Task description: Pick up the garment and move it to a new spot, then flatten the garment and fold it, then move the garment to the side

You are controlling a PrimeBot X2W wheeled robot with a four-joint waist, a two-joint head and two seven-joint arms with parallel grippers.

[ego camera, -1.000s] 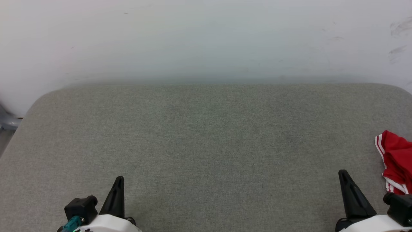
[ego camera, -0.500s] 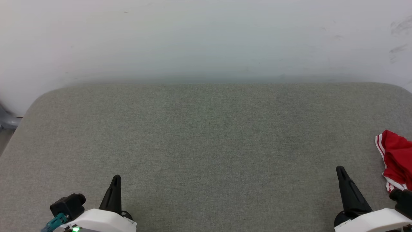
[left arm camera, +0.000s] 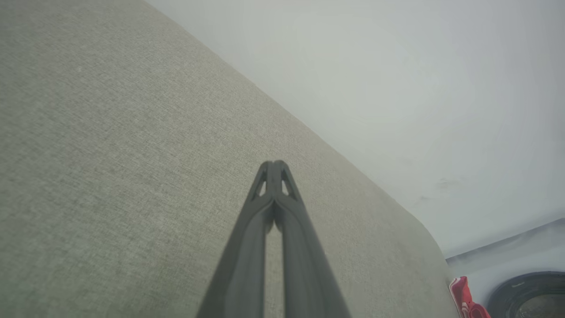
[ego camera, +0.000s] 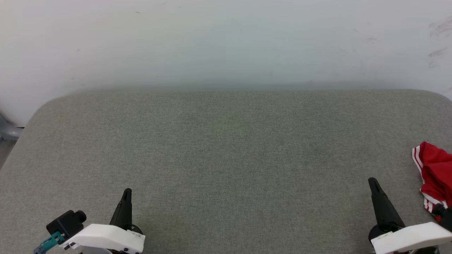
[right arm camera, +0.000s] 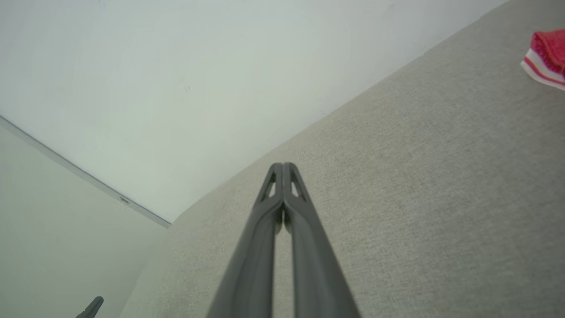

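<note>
The garment (ego camera: 436,173) is a bunched red shirt with white stripe trim, lying at the far right edge of the grey padded surface (ego camera: 226,148) and cut off by the head view's border. A corner of the garment (right arm camera: 547,57) shows at the upper right of the right wrist view, and a scrap of the garment (left arm camera: 463,302) at the lower right of the left wrist view. My right gripper (ego camera: 373,182) hovers shut at the lower right, a short way left of the garment. My left gripper (ego camera: 127,192) is shut at the lower left, far from it. Neither holds anything.
A pale wall (ego camera: 226,42) rises right behind the surface's far edge. The surface has rounded corners; its left corner (ego camera: 46,106) drops off beside a grey object (ego camera: 9,130). A dark round thing (left arm camera: 529,296) sits on the floor beyond the garment.
Both arms have drifted a little outward and both fingertips stand slightly higher in the head view. The garment has not moved.
</note>
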